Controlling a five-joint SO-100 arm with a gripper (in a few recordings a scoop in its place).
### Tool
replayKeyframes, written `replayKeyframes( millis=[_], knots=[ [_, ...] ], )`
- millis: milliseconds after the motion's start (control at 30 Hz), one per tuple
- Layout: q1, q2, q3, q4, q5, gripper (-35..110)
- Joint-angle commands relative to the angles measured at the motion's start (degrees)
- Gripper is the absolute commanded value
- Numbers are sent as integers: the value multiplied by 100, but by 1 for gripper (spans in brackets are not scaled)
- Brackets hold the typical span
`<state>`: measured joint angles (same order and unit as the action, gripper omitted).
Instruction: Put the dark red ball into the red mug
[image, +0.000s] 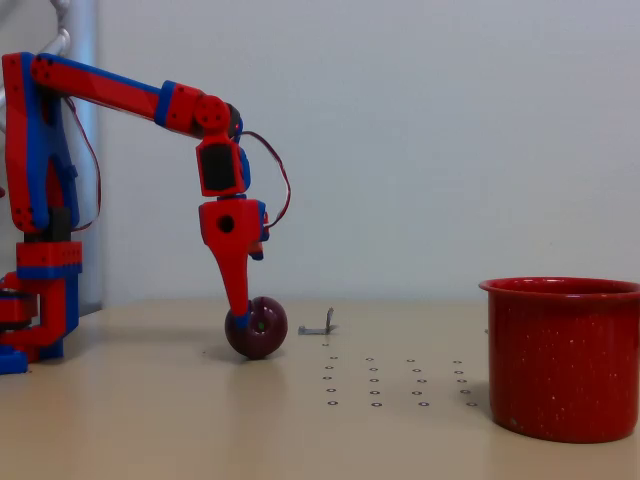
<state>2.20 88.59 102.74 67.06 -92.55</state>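
The red mug (565, 358) is running off the right edge of the fixed view, so its right side is being cut away. The hand (240, 318) is overlapping the dark red ball (257, 327), with a fingertip visible in front of it; whether the fingers are gripping cannot be told.

- One dark red ball (257, 328), small and glossy, on the table (150, 420).
- One red mug (563, 358), large, with white speckles.
- One robot arm (120, 95), red and blue, with one gripper (240, 312).
- One small grey metal piece (320, 325) on the table.
- Several small dark rings (372, 380) in rows on the table; too small for an exact count.
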Motion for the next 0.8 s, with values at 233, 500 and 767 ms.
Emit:
replayKeyframes(
  millis=[233,500,767],
  knots=[
    [-281,-220,-536,-62,369,69],
    [-299,-817,-1248,141,352,68],
    [-413,-1055,-1424,158,264,63]
  ],
)
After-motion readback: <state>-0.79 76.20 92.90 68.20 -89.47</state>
